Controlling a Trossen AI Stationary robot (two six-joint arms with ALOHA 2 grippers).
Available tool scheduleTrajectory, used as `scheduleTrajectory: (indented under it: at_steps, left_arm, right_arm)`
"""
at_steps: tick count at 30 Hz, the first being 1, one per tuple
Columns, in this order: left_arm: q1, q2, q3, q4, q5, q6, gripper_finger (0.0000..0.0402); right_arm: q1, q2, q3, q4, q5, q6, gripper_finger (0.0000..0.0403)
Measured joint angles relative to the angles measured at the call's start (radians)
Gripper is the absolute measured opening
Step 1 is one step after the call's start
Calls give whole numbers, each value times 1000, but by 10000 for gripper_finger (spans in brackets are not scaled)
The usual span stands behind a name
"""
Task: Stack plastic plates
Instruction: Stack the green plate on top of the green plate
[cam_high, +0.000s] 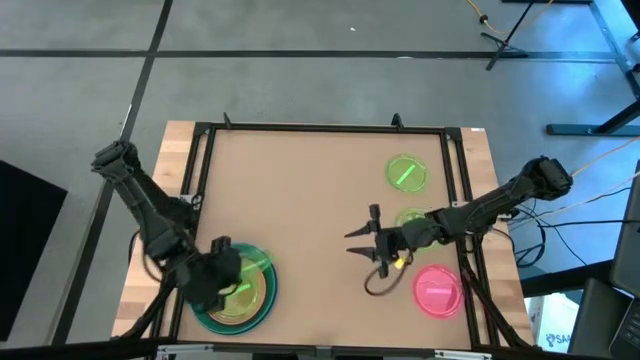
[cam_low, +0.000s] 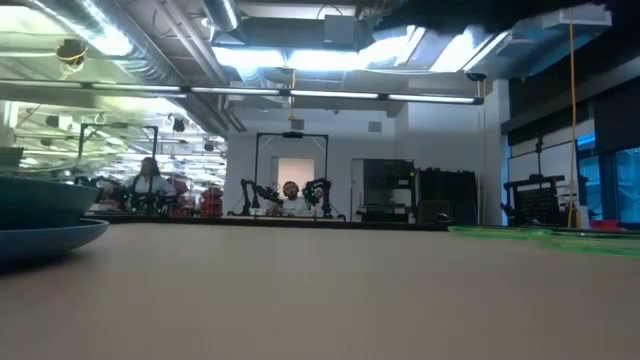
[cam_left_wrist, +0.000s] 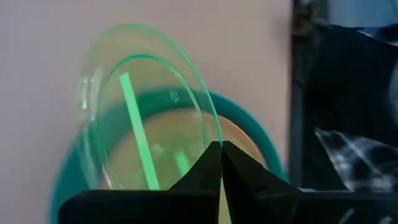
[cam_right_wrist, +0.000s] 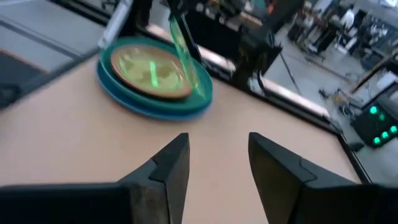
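A stack (cam_high: 236, 302) of a large blue plate, a teal plate (cam_right_wrist: 186, 102) and a peach plate (cam_right_wrist: 134, 84), with a small green plate (cam_right_wrist: 149, 70) lying on top, stands at the table's near left. My left gripper (cam_high: 232, 268) is over it, shut on another translucent green plate (cam_left_wrist: 143, 106), which is tilted steeply. My right gripper (cam_high: 358, 236) is open and empty above the table's middle right. Two green plates (cam_high: 405, 172), (cam_high: 412, 217) and a pink plate (cam_high: 437, 291) lie flat on the right. The black plate does not show. My left gripper pinches the green plate's rim (cam_left_wrist: 208, 140) between its two shut fingers (cam_left_wrist: 239, 165). The plate stands tilted on edge above the stack (cam_right_wrist: 185, 53). I cannot tell whether its lower edge touches the plates below.
A dark raised frame (cam_high: 320, 128) runs round the brown table top. The middle and far left of the table are bare board (cam_high: 290, 200). The nearer green plate lies partly under my right arm. People and other robot arms show far behind the table in the low view (cam_low: 290, 195).
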Motion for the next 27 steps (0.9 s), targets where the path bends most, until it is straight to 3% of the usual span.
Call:
scheduleTrajectory:
  at_steps: [9, 14, 20, 24, 27]
  left_arm:
    - [-203, 65, -8, 10, -30, -193, 2]
    - [-217, 115, -8, 37, -56, -196, 17]
    - [-200, 116, -8, 41, -54, -195, 67]
    - [-189, 95, -8, 43, -56, -90, 90]
    - [-181, 91, -8, 45, -201, 33, 94]
  right_arm:
    - [86, 0, 0, 25, 117, 5, 159]
    - [82, 0, 0, 24, 124, 39, 159]
    - [82, 0, 0, 20, 128, 46, 159]
    - [82, 0, 0, -50, 204, 81, 159]
    - [82, 5, 0, -125, 266, 117, 159]
